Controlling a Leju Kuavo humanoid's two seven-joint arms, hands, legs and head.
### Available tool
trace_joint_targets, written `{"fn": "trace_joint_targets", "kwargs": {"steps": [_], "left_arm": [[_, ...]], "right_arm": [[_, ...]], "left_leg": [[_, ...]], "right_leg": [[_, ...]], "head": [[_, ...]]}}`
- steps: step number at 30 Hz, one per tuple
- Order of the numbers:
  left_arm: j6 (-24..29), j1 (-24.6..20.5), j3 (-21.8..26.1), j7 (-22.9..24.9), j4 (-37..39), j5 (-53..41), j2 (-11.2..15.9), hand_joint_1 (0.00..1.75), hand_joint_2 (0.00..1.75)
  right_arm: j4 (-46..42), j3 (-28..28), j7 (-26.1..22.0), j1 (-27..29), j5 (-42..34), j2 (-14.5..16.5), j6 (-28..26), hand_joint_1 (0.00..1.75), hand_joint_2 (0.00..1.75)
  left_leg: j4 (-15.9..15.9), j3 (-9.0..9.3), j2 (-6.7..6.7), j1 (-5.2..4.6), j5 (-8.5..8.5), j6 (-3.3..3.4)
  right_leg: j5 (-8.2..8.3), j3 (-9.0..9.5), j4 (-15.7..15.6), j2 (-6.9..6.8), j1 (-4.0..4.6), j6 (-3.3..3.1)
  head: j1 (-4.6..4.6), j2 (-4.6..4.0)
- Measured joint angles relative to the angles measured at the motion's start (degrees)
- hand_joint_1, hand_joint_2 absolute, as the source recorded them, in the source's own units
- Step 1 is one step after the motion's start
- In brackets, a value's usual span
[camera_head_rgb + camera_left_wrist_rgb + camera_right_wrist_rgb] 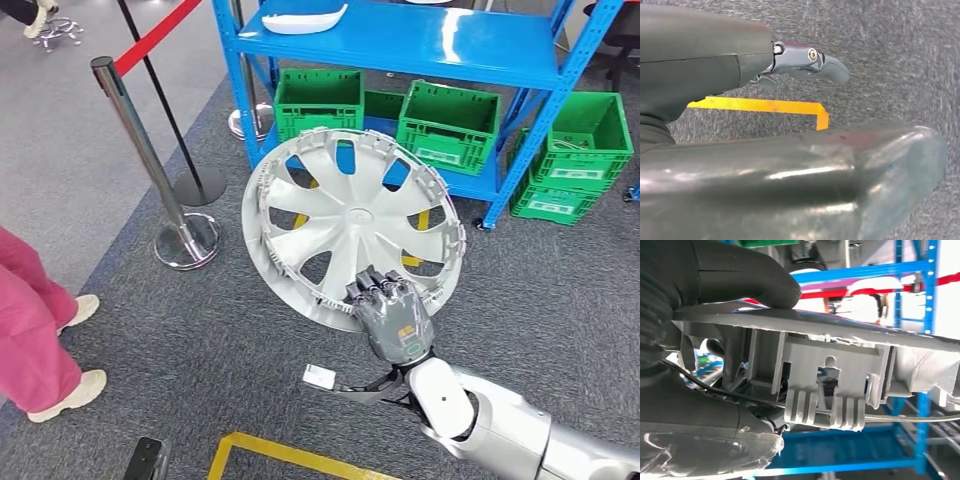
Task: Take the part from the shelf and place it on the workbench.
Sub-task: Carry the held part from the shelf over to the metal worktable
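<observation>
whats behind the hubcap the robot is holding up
Through the gaps in the hubcap, held by the right hand, blue shelf frame and yellow floor tape show. The solid spokes cover the rest of the floor and shelf base there.

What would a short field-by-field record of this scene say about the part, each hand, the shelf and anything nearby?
part: silver wheel cover, lifted off the shelf, inner side facing the camera
right hand: grips the cover's lower rim
left hand: holds nothing, above grey carpet
shelf: blue rack, green crates beneath
nearby: stanchion post; a person's legs at the left
workbench: cannot tell
</observation>
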Motion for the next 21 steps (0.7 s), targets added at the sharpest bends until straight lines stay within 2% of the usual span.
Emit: {"fn": "trace_joint_targets", "kwargs": {"steps": [1, 2, 4, 5, 6, 8, 9, 10, 11, 12, 13, 15, 16, 17, 18, 19, 20, 21], "left_arm": [[0.00, -0.11, 0.00, -0.01, 0.00, -0.02, -0.01, 0.00, 0.00], [0.00, -0.16, 0.00, -0.02, 0.00, -0.03, -0.02, 0.00, 0.00], [0.00, 0.01, 0.01, -0.03, 0.00, -0.05, -0.02, 0.00, 0.00], [0.01, 0.14, 0.02, -0.03, 0.00, -0.08, -0.05, 0.00, 0.00], [0.02, 0.19, 0.04, -0.04, 0.00, -0.10, -0.04, 0.00, 0.00], [0.04, 0.11, 0.09, -0.05, 0.00, -0.21, -0.05, 0.00, 0.00], [0.04, 0.06, 0.13, -0.05, 0.00, -0.26, -0.03, 0.00, 0.00], [0.03, 0.05, 0.16, -0.05, 0.00, -0.33, -0.06, 0.00, 0.00], [0.03, 0.07, 0.20, -0.05, 0.00, -0.38, -0.09, 0.00, 0.00], [0.02, 0.10, 0.24, -0.05, 0.00, -0.42, -0.10, 0.00, 0.00], [0.02, 0.10, 0.27, -0.05, 0.00, -0.45, -0.12, 0.00, 0.00], [0.02, 0.07, 0.33, -0.05, 0.00, -0.49, -0.15, 0.00, 0.00], [0.02, 0.05, 0.36, -0.05, 0.00, -0.51, -0.15, 0.00, 0.00], [0.02, 0.07, 0.38, -0.05, 0.00, -0.52, -0.15, 0.00, 0.00], [0.02, 0.15, 0.40, -0.05, 0.00, -0.54, -0.14, 0.00, 0.00], [0.02, 0.26, 0.42, -0.05, 0.00, -0.56, -0.09, 0.00, 0.00], [0.02, 0.39, 0.44, -0.06, 0.00, -0.57, -0.13, 0.00, 0.00], [0.03, 0.47, 0.45, -0.06, 0.00, -0.60, -0.16, 0.00, 0.00]], "right_arm": [[-0.07, -0.01, 0.00, -0.11, 0.00, -0.04, -0.01, 1.75, 1.75], [-0.14, -0.01, 0.00, -0.20, 0.00, -0.09, -0.01, 1.75, 1.75], [-0.32, -0.02, -0.01, -0.35, 0.01, -0.13, -0.01, 1.75, 1.75], [-0.41, -0.02, -0.01, -0.40, 0.00, -0.14, -0.01, 1.75, 1.75], [-0.50, -0.02, -0.01, -0.45, -0.01, -0.16, -0.01, 1.75, 1.75], [-0.56, -0.01, 0.00, -0.50, 0.00, -0.25, -0.01, 1.75, 1.75], [-0.57, 0.02, 0.00, -0.49, 0.01, -0.27, -0.01, 1.75, 1.75], [-0.57, 0.07, -0.01, -0.47, 0.02, -0.28, -0.01, 1.75, 1.75], [-0.57, 0.14, -0.02, -0.45, 0.02, -0.28, 0.01, 1.75, 1.75], [-0.57, 0.20, -0.03, -0.44, 0.01, -0.28, 0.02, 1.75, 1.75], [-0.57, 0.25, -0.03, -0.46, 0.01, -0.28, 0.03, 1.75, 1.75], [-0.57, 0.29, -0.03, -0.56, 0.01, -0.34, 0.03, 1.75, 1.75], [-0.62, 0.30, -0.03, -0.63, 0.01, -0.38, 0.03, 1.75, 1.75], [-0.68, 0.32, -0.04, -0.69, 0.02, -0.43, 0.03, 1.75, 1.75], [-0.77, 0.34, -0.06, -0.72, 0.02, -0.46, 0.03, 1.75, 1.75], [-0.89, 0.37, -0.08, -0.75, 0.03, -0.45, 0.03, 1.75, 1.75], [-0.96, 0.39, -0.08, -0.80, 0.02, -0.46, 0.02, 1.75, 1.75], [-1.04, 0.40, -0.07, -0.86, 0.02, -0.49, 0.01, 1.75, 1.75]], "left_leg": [[-2.29, 1.17, 0.78, -0.22, 0.45, 0.32], [-3.30, 1.49, 1.00, -0.44, 0.46, 0.65], [-3.60, 1.23, -0.38, -0.49, 0.71, 1.41], [-3.73, 1.20, -1.04, -0.37, 0.87, 1.77], [-3.86, 1.20, -1.69, -0.20, 1.04, 2.12], [-3.96, 1.18, -3.02, 0.02, 1.27, 2.57], [-3.95, 1.15, -3.75, 0.02, 1.32, 2.70], [-3.94, 1.13, -4.54, -0.01, 1.36, 2.75], [-3.93, 1.12, -5.36, -0.03, 1.39, 2.77], [-3.92, 1.13, -6.19, -0.04, 1.42, 2.77], [-3.89, 1.16, -7.09, -0.02, 1.47, 2.72], [-3.79, 1.06, -8.74, 0.02, 1.63, 2.43], [-3.74, 0.85, -9.48, 0.07, 1.79, 2.12], [-3.75, 0.58, -10.10, 0.15, 1.99, 1.75], [-3.85, 0.30, -10.68, 0.26, 2.23, 1.33], [-3.98, 0.07, -11.22, 0.40, 2.47, 0.92], [-3.93, -0.11, -10.75, 0.39, 2.47, 0.62], [-3.20, -0.54, -9.34, 0.31, 1.92, 0.37]], "right_leg": [[-0.04, 0.00, 0.02, -0.61, 0.19, 0.27], [-0.05, 0.03, -0.04, -1.23, 0.36, 0.58], [-0.11, 0.16, -0.26, -2.33, 0.40, 1.23], [-0.52, 0.05, 0.06, -1.78, 0.29, 1.56], [-1.51, -0.49, 1.41, -0.39, 0.17, 1.84], [-5.02, -3.29, 7.90, 3.40, -0.01, 2.16], [-6.78, -5.18, 12.05, 4.48, -0.02, 2.20], [-7.79, -6.75, 15.26, 4.90, 0.00, 2.22], [-7.76, -7.52, 16.60, 5.05, 0.02, 2.18], [-6.70, -7.28, 15.78, 5.14, 0.03, 2.09], [-4.69, -5.81, 12.54, 5.50, 0.00, 1.94], [-1.26, -1.85, 4.16, 7.86, -0.27, 1.62], [-0.39, -0.33, 1.18, 8.99, -0.39, 1.53], [-0.29, 0.33, -0.11, 9.71, -0.42, 1.44], [-0.38, 0.49, -0.30, 9.63, -0.34, 1.31], [-0.19, 0.57, -0.36, 8.94, -0.29, 1.04], [-0.01, 0.62, -0.52, 8.22, -0.30, 0.64], [0.18, 0.72, -0.78, 7.45, -0.35, 0.22]], "head": [[0.01, 0.00], [-0.02, 0.00], [-0.02, 0.00], [0.01, 0.00], [0.10, 0.00], [0.35, 0.00], [0.42, 0.00], [0.45, 0.00], [0.45, 0.00], [0.45, 0.00], [0.46, 0.00], [0.44, 0.00], [0.42, 0.00], [0.38, 0.00], [0.37, 0.00], [0.37, 0.00], [0.36, 0.00], [0.21, 0.00]]}}
